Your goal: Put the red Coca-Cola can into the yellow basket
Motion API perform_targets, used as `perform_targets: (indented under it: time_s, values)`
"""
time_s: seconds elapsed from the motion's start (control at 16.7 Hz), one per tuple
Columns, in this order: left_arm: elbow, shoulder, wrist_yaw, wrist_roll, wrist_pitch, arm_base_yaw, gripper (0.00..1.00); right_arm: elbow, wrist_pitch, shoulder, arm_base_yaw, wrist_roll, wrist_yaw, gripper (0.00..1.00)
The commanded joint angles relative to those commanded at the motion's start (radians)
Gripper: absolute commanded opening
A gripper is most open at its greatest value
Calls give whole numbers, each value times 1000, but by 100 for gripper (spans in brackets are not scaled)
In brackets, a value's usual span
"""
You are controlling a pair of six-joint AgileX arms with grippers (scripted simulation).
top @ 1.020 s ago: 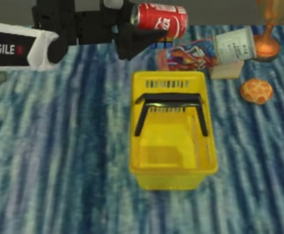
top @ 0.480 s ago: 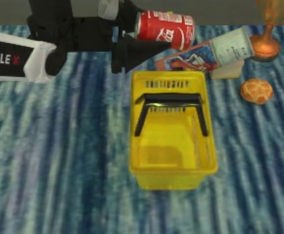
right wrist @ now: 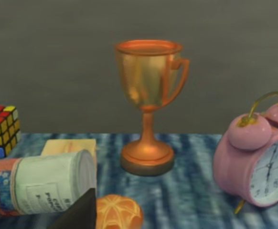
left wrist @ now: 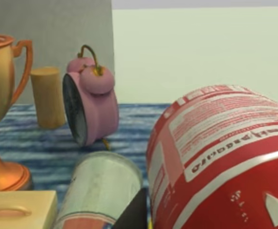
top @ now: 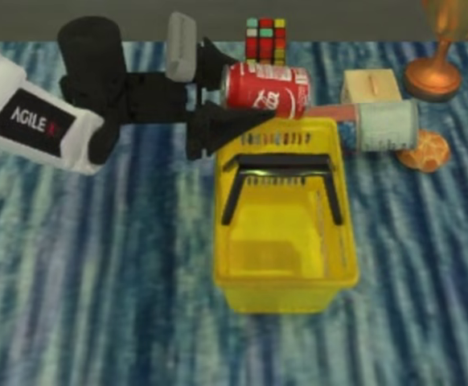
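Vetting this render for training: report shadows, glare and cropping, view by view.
Top view: even light, a darker patch on the yellow basket's floor. Left wrist view: the red Coca-Cola can is cropped, no glare. Right wrist view: soft highlights on the trophy, clock cropped.

A blue-and-white streaked cloth-covered desk [top: 97, 273] meets a plain dark grey wall [right wrist: 58, 52]; a pale wall [left wrist: 201, 47] adjoins.
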Motion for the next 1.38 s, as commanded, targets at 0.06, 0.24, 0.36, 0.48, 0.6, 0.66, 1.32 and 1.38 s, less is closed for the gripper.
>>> perform_targets:
  time_s: [0.06,0.24,0.36,0.48,0.6,0.66,1.32,1.38]
  values:
    - [-8,32,0,-1,40,2,0,0,0,0,0,0,0,100]
    - [-24,83,0,-4,96,6,0,0,0,0,0,0,0,100]
    - [-24,84,0,-4,97,6,0,0,0,0,0,0,0,100]
    - [-24,84,0,-4,97,6,8,0,0,0,0,0,0,100]
    - [-24,84,0,-4,97,6,23,0,0,0,0,0,0,100]
    - [-24,84,0,-4,97,6,30,0,0,0,0,0,0,100]
    - [-24,84,0,-4,97,6,100,0,0,0,0,0,0,100]
    - [-24,84,0,-4,97,6,100,0,0,0,0,0,0,100]
